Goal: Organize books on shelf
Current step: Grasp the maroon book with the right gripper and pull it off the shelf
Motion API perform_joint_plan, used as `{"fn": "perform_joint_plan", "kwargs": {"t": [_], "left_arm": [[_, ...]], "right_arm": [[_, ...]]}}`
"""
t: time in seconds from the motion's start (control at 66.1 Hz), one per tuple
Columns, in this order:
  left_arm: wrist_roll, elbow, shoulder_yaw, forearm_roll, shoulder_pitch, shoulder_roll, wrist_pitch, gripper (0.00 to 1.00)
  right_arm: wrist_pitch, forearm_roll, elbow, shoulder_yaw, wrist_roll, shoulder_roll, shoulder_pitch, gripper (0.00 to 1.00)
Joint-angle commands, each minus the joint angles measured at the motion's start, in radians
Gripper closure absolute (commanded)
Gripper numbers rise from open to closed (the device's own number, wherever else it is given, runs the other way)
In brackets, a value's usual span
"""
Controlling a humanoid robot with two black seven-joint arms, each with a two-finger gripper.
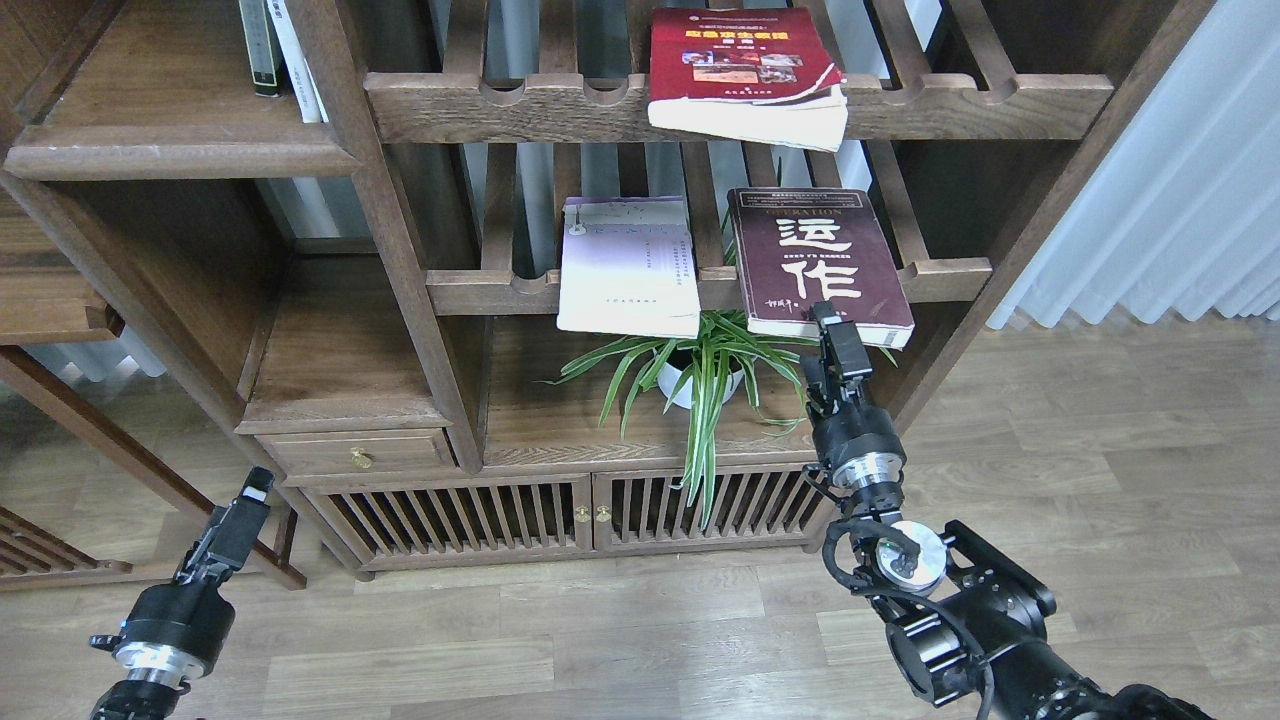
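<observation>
Books lie on the slatted racks, all overhanging the notched front rails: bright red book [745, 75] on the upper rack [520, 105], pale lavender-white book [628, 265] and dark maroon book [818, 262] side by side on the lower rack [480, 292]. Solid shelf [170, 150] upper left, cut by the frame, carries upright volumes [280, 50], tops cropped. Potted plant [700, 375] partly hidden behind both lower books. Right gripper [830, 325] meets maroon book's front edge; finger spread unreadable. Left gripper [250, 495] hangs low, fingers indistinct.
</observation>
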Motion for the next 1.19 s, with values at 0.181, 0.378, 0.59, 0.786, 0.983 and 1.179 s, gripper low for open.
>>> {"fn": "perform_joint_plan", "kwargs": {"t": [0.181, 0.378, 0.59, 0.786, 0.983, 1.179], "left_arm": [[0.000, 0.014, -0.002, 0.000, -0.001, 0.000, 0.000, 0.00], [0.000, 0.016, -0.017, 0.000, -0.001, 0.000, 0.000, 0.00], [0.000, 0.014, -0.019, 0.000, -0.001, 0.000, 0.000, 0.00], [0.000, 0.014, -0.037, 0.000, -0.003, 0.000, 0.000, 0.00], [0.000, 0.014, -0.085, 0.000, 0.005, 0.003, 0.000, 0.00], [0.000, 0.016, -0.091, 0.000, 0.005, 0.003, 0.000, 0.00]], "right_arm": [[0.000, 0.026, 0.003, 0.068, 0.002, 0.000, 0.020, 0.09], [0.000, 0.021, 0.000, 0.068, 0.022, 0.000, 0.021, 0.38], [0.000, 0.018, -0.003, 0.059, 0.022, 0.000, 0.038, 0.52], [0.000, 0.018, -0.010, 0.063, 0.022, 0.000, 0.041, 0.68], [0.000, 0.023, -0.008, 0.063, 0.021, 0.000, 0.036, 0.96], [0.000, 0.044, 0.084, 0.074, 0.022, 0.000, -0.023, 0.96]]}}
